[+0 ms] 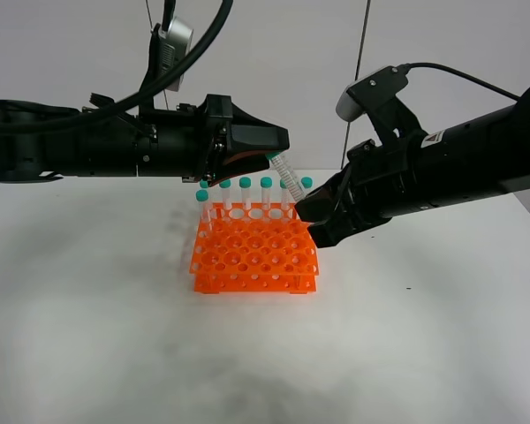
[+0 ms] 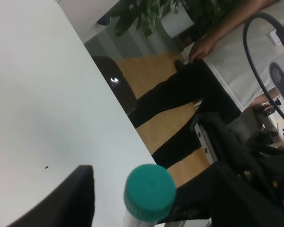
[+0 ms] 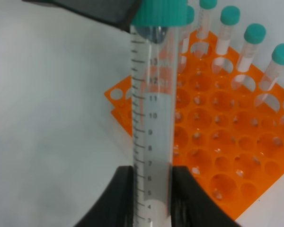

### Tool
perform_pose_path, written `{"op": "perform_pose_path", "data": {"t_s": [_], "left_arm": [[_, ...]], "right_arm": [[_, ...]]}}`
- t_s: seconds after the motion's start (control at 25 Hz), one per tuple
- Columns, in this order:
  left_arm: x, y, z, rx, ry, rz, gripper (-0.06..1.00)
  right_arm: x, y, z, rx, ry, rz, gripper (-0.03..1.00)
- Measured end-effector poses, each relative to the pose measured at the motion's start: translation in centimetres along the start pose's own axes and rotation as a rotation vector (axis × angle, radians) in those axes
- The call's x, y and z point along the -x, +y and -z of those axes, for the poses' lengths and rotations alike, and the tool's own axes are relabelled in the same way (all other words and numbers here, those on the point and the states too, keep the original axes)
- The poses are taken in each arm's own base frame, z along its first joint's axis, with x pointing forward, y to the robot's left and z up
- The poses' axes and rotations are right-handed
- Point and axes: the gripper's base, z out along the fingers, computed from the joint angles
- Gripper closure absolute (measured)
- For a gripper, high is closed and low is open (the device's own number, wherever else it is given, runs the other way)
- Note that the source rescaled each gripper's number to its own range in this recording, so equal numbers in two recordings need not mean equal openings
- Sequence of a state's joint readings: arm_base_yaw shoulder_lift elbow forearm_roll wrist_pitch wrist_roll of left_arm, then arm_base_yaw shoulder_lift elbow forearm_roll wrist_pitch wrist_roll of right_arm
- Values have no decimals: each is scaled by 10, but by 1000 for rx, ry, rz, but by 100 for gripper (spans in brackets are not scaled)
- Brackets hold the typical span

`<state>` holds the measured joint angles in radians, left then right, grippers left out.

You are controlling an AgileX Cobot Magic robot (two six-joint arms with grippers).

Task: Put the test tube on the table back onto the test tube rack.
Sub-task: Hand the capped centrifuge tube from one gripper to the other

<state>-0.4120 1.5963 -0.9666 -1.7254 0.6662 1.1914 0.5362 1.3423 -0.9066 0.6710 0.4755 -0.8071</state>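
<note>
The test tube [image 1: 289,177] hangs tilted over the back right corner of the orange test tube rack [image 1: 254,256], clear of the white table [image 1: 115,336]. My right gripper [image 1: 305,212] is shut on its lower part, and its fingers [image 3: 125,198] pinch the graduated tube [image 3: 154,118]. My left gripper [image 1: 276,152] reaches in from the left at the tube's teal cap [image 2: 149,191]. Its jaws straddle the cap. A strip of table shows between one finger [image 2: 78,198] and the cap.
Several identical teal-capped tubes [image 1: 246,194] stand upright in the rack's back row, close under both grippers. In the left wrist view, the table edge [image 2: 118,109] runs diagonally, with a person [image 2: 213,42] and a potted plant [image 2: 146,14] beyond it.
</note>
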Motion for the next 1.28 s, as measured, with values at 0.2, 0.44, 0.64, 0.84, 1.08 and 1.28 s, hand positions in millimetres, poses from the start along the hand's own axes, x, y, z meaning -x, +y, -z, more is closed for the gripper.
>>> {"op": "perform_pose_path", "data": {"t_s": [0.2,0.44,0.64,0.84,1.08,1.28], "left_arm": [[0,1,-1,2,1,4,27],[11,-7,-1,-22,-23,-20,27],[12,-9,-1,-37,-22,-19,27],[9,-11,-3,-35,2,-23,27],[2,-17,-10,-12,12,-39,27],[2,-17,-11,-1,8,-39,29]], "right_arm": [[0,0,0,0,1,-1,96],[0,0,0,0,1,-9,96],[0,0,0,0,1,-22,96],[0,0,0,0,1,-22,96],[0,0,0,1,0,-23,96],[-1,0,0,4,4,-23,96]]}}
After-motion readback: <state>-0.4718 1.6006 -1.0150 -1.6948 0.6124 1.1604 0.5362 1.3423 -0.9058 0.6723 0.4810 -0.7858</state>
